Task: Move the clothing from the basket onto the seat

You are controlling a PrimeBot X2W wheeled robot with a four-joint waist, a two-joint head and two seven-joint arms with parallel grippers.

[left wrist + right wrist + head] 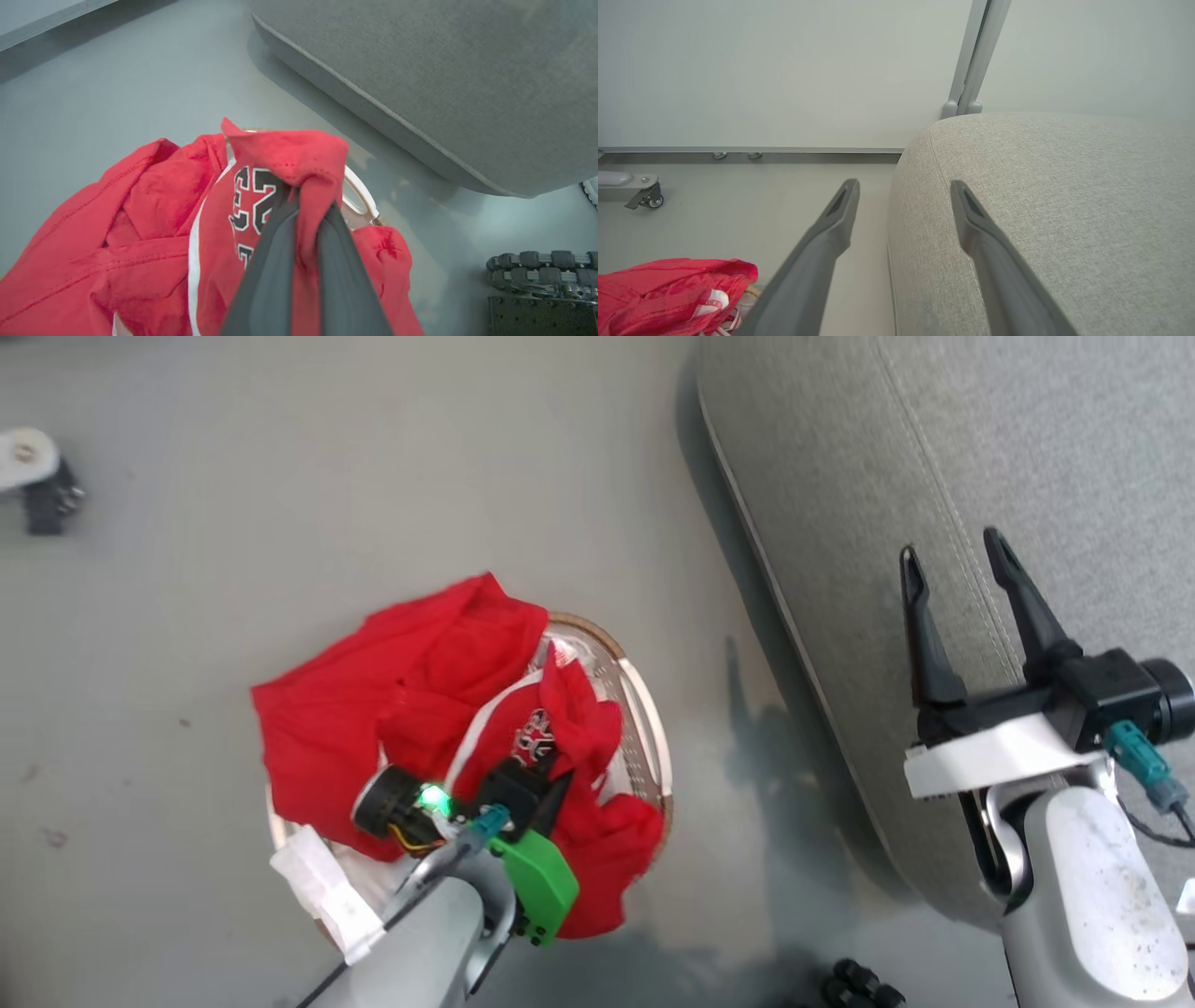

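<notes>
Several red jerseys and shorts, the clothing [401,709], heaped in and over the basket [644,719] on the floor [280,476], spilling past its rim toward 9 and 10 o'clock, with bare woven rim showing from about 1 to 3 o'clock. None of it on the visible part of the seat so far.

Left gripper [308,200] down in the middle of the heap, fingers drawn together and clamped on a bunched fold of a jersey just beside its black-and-white lettering [247,200].

Judged soft, light and limp: sure to sag and trail, and likely to drag a neighbouring piece along or catch on the rim. Thin and rather slick by the look of it, so best pinched deep on a gathered fold or a stitched hem, not on a single loose edge. Worth raising well clear of the rim before swinging across.

Off toward 3 o'clock from the basket, across a strip of floor, the seat [934,448]: broad, grey, round-edged.

Further right again, right gripper [962,560] hovering over the seat's edge beside the stitched seam, fingers apart, holding nothing.
</notes>
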